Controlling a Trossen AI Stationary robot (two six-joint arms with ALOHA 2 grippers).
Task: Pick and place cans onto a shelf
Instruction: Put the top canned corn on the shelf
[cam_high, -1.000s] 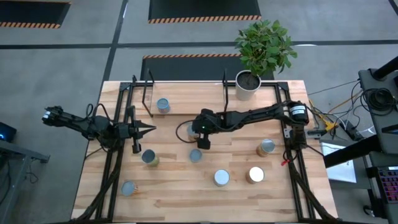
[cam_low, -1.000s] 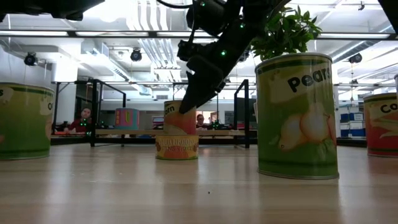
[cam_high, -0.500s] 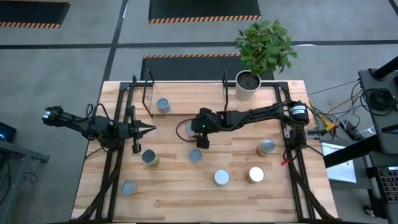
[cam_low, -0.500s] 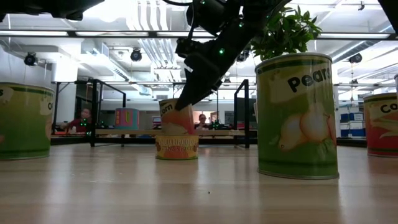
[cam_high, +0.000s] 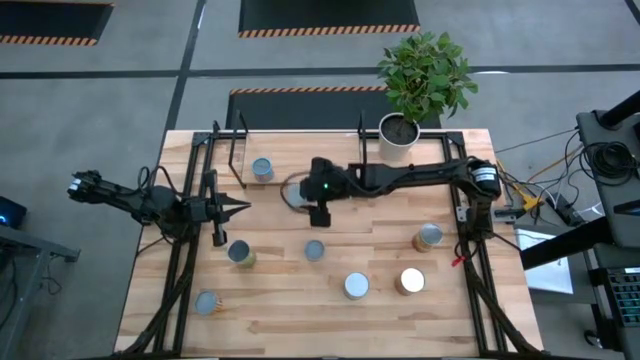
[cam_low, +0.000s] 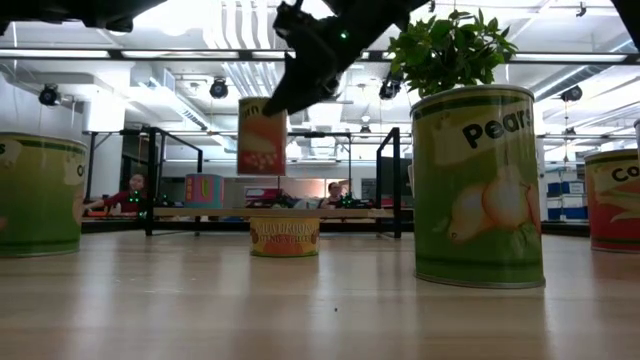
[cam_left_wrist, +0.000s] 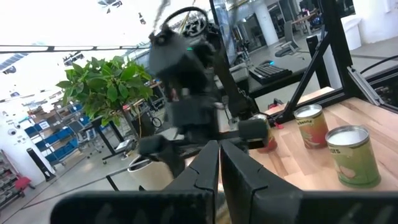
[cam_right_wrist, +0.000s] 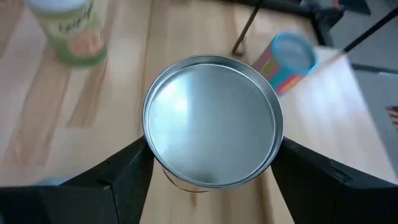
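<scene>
My right gripper (cam_high: 303, 192) is shut on a silvery-topped can (cam_high: 290, 192) with a tan and red label (cam_low: 262, 137), held above the table in front of the shelf. The shelf (cam_high: 300, 150), black rods with a wooden board, stands at the far edge; a blue-topped can (cam_high: 262, 168) stands on it by its base. Several more cans stand on the table by their bases, among them one at the near left (cam_high: 240, 252) and one near the middle (cam_high: 314, 250). My left gripper (cam_high: 243, 208) waits at the left, shut and empty. My right gripper pinches the can between its two fingers (cam_right_wrist: 127, 177), on opposite sides of the wall just below the top rim (cam_right_wrist: 149, 149). The fingers come from above, slanting in from the table's right. The can hangs upright, lifted clear of the table.
A white plant pot (cam_high: 398, 135) with a leafy plant stands at the far right, beside the shelf. More cans stand at the right (cam_high: 428, 237) and near the front (cam_high: 357, 286) (cam_high: 411, 281) (cam_high: 206, 302). In the low view, a large pear can (cam_low: 478, 185) stands close.
My right gripper has gone up and toward the table's far edge and the shelf, still shut on the can. The can stood on the table a second ago and is now lifted clear, still upright.
</scene>
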